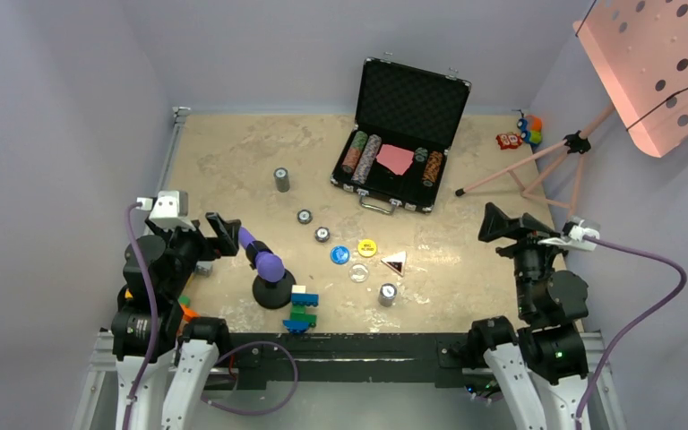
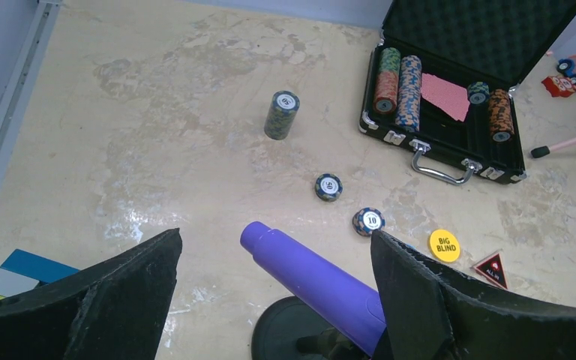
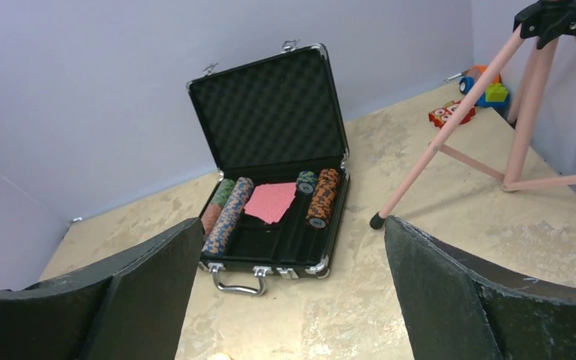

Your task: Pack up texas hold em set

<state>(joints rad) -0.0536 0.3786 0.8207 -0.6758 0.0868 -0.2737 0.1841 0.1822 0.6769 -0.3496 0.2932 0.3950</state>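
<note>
Both grippers are wide open and empty: your left gripper [image 1: 222, 233] near the left edge, your right gripper [image 1: 500, 224] near the right edge. The case [image 1: 412, 100] sits open by the far edge, its long side roughly along that edge. The loose chips [image 1: 305, 216] lie mid-counter, just right of the left jaws, so that arm looks the nearer one. The buttons [image 1: 367, 247] lie about midway between the two arms.

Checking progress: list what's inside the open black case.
The black foam-lined hard case holds striped poker chip rows and pink cards between them. Anything beneath the cards is covered.
</note>
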